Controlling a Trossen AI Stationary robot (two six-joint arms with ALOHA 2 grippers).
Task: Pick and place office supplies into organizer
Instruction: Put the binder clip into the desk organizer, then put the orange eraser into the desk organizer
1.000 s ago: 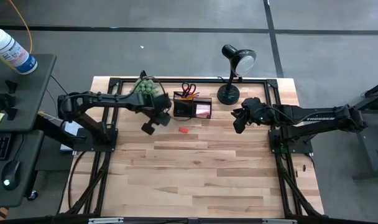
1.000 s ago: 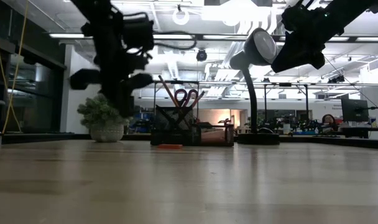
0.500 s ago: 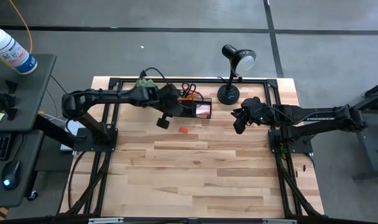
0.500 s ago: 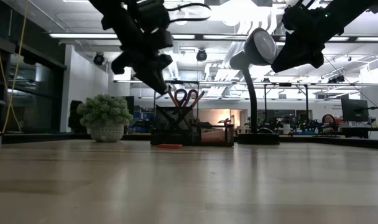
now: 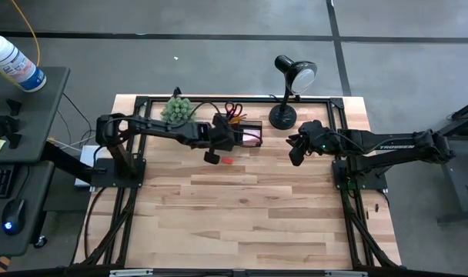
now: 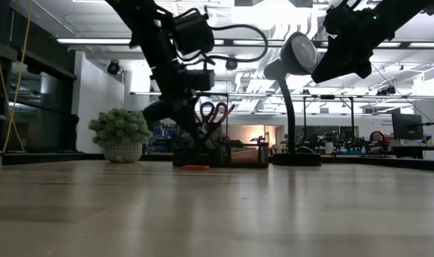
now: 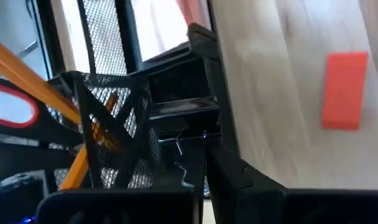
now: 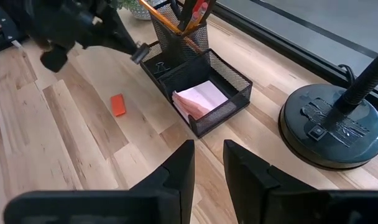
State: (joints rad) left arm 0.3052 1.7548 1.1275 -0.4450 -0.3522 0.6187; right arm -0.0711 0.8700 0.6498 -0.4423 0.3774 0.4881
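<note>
The black mesh organizer [image 5: 245, 135] stands at the table's far middle. Its cup holds red-handled scissors [image 7: 15, 112] and orange pencils [image 8: 158, 15]. A pink sticky-note pad [image 8: 198, 99] lies in its lower compartment. A small orange block [image 5: 226, 161] lies flat on the table just in front of the organizer. My left gripper [image 8: 139, 53] is shut, slants down and holds nothing. It is at the organizer's near left corner. My right gripper [image 8: 209, 163] hangs open and empty above the table, to the right of the organizer. My left gripper's shut fingertips stand at the organizer's near left corner [image 8: 147, 62], coming from the table's left and slanting down. I cannot tell whether they touch it.
A black desk lamp [image 5: 288, 85] stands with its round base [image 8: 332, 124] just right of the organizer. A green plant ball in a pot [image 5: 180, 108] sits to the organizer's left. A black frame runs along the far edge. Bare wood stretches toward the near edge.
My left gripper, still shut, has swung from in front of the plant toward the table's right to the organizer's near left corner, turning at the wrist on the way. The right arm and the objects have kept still.
</note>
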